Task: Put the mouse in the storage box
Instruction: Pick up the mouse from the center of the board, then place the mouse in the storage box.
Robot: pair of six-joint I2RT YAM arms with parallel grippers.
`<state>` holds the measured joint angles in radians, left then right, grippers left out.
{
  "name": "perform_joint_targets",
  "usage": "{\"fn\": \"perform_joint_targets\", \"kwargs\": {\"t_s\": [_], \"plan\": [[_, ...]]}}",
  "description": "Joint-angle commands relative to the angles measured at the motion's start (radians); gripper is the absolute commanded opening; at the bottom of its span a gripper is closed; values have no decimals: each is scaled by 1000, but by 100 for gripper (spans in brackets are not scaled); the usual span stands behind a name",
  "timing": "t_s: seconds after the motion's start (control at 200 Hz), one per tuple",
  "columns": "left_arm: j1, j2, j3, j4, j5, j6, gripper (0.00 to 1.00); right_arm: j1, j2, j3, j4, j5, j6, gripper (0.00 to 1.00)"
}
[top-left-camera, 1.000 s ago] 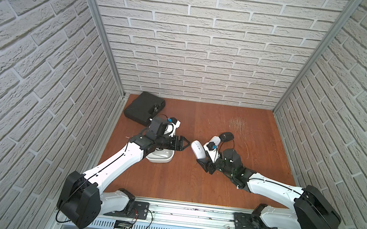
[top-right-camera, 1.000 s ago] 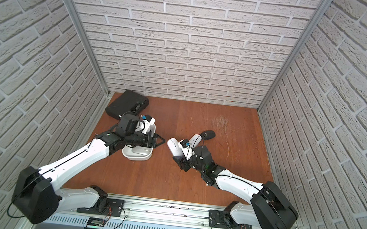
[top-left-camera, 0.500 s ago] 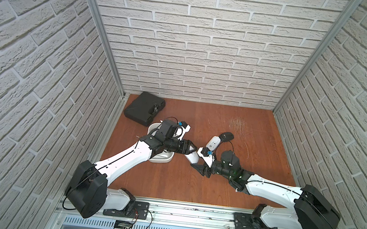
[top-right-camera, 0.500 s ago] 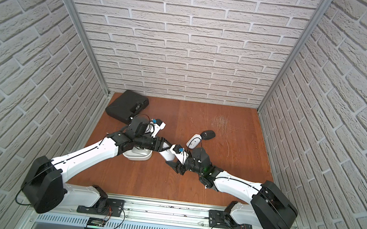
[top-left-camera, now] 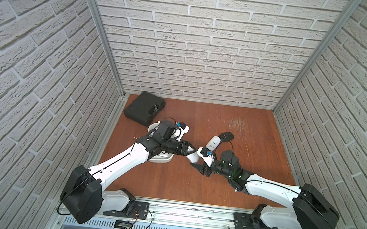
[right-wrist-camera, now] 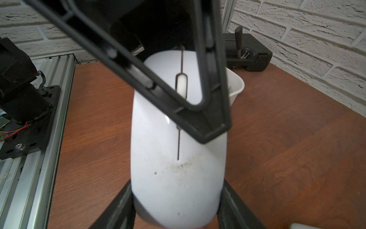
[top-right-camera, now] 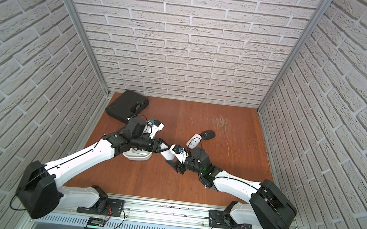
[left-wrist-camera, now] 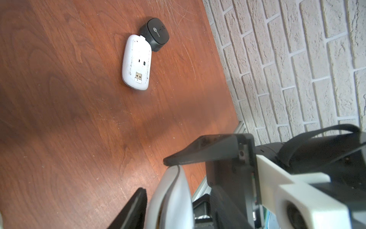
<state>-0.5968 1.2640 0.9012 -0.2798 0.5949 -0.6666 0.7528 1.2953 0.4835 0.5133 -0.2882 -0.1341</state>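
Above the middle of the brown wooden desk point(top-left-camera: 170, 183), the right gripper point(right-wrist-camera: 176, 188) clamps the rear of the white smooth plastic mouse point(right-wrist-camera: 174, 162) with a scroll wheel. Opposite, the left gripper point(top-left-camera: 190, 150) straddles its front end (whether it actually pinches cannot be told). Just left, under the left arm, sits the white rounded plastic storage box point(top-left-camera: 161, 160), with a flat black latched case point(top-left-camera: 143, 111) beyond it at the far left.
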Motion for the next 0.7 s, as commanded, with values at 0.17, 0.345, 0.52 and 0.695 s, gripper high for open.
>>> {"fn": "perform_joint_targets", "kwargs": {"t_s": [0.17,0.345,0.52,0.695], "plan": [[6,-19,-23,-3,47,2,30,6,-4,5,74,5,-15,42],[8,1,-16,55,75,-23,9,6,-5,3,80,4,-11,43],[54,-6,-33,99,78,-51,0,6,-10,3,70,23,-7,62],[200,-56,-80,144,83,-73,0,6,-5,-20,109,87,14,78]]}}
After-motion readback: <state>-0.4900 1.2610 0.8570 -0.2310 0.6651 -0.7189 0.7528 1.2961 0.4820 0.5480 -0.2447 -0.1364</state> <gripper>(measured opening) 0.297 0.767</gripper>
